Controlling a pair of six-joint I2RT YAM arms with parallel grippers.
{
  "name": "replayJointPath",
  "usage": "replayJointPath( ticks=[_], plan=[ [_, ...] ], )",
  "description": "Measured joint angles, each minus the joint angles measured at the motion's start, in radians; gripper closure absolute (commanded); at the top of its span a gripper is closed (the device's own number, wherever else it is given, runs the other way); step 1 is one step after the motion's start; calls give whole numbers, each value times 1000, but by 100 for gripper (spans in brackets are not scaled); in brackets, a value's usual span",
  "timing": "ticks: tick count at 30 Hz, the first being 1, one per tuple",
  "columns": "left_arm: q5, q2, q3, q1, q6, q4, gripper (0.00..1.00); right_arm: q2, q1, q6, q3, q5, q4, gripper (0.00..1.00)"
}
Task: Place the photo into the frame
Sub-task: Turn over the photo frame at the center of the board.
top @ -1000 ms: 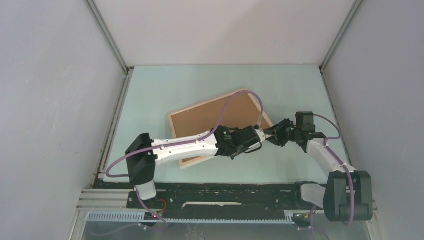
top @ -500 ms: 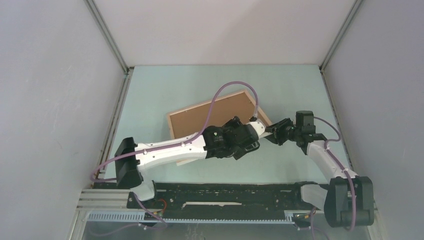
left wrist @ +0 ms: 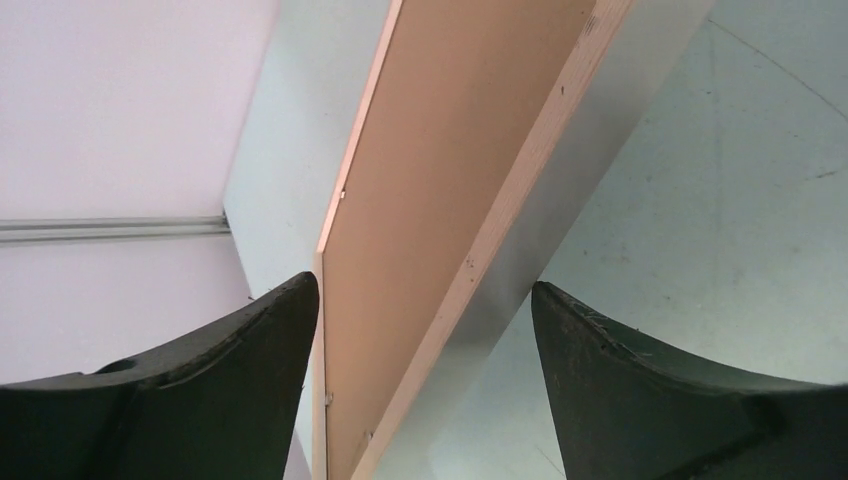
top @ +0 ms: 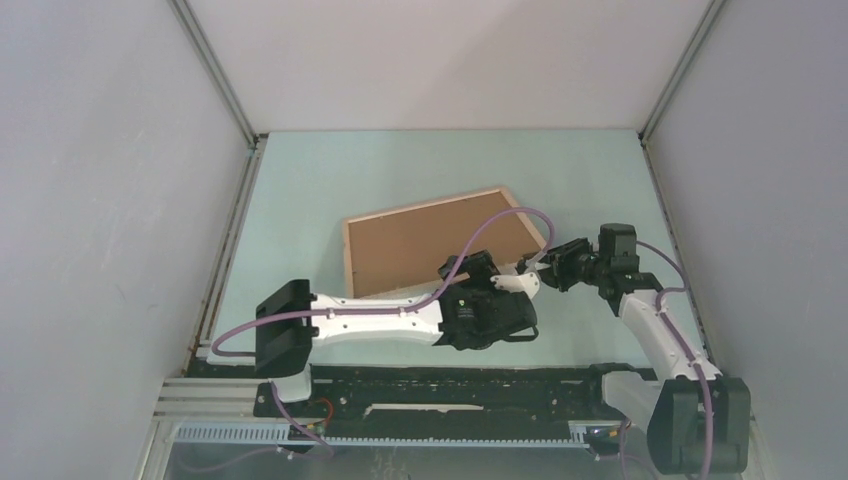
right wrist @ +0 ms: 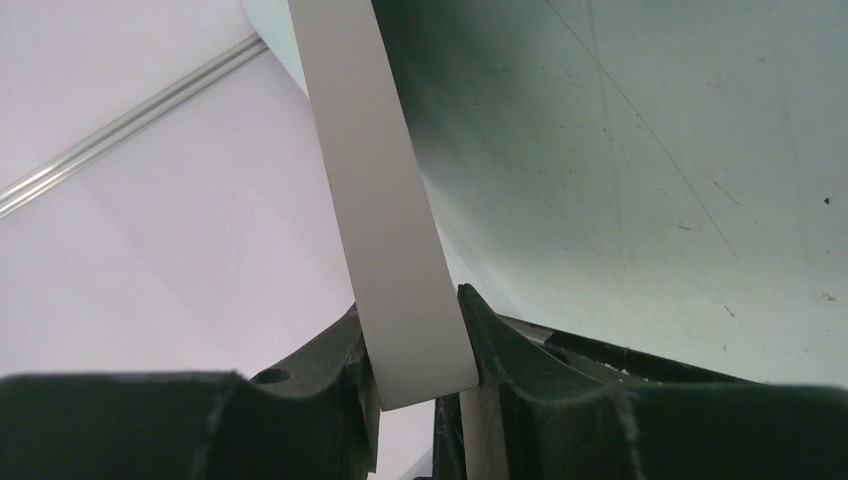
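Right gripper (right wrist: 415, 325): 2 fingers clamped on white face of frame (right wrist: 385, 200) at its right corner, apparently to hold that end raised.
Left gripper (left wrist: 425, 290): fingers apart, straddling pale wood edge, no contact seen. Likely placed to steady frame or take 2nd grip.
Table (top: 420, 160): pale green, shadow under lifted edge.
Frame: lies angled across centre, just ahead of both arms.
Photo (top: 430, 245): cork back up, inside frame border. Looks seated, but whether flush cannot be told.
Likely next step: lower flat, release.
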Motion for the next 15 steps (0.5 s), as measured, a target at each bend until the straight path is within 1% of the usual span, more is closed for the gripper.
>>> replayJointPath(
  ticks=[3, 5, 7, 10, 11, 15],
  plan=[
    [-39, 7, -26, -4, 46, 40, 17, -21, -3, 19, 0, 4, -13, 100],
    [-55, 7, -45, 3, 69, 49, 21, -38, -5, 28, 0, 1, -30, 100],
    [-58, 7, -56, 7, 87, 56, 28, -48, -5, 34, 0, -1, -37, 100],
    [-58, 8, -62, 8, 111, 70, 43, -60, -5, 43, 0, -3, -39, 100],
    [-57, 10, -62, 8, 118, 74, 46, -64, -5, 45, 0, -5, -39, 100],
    [-64, 24, -62, 3, 161, 91, 46, -79, -5, 56, 0, -9, -39, 100]
  ],
)
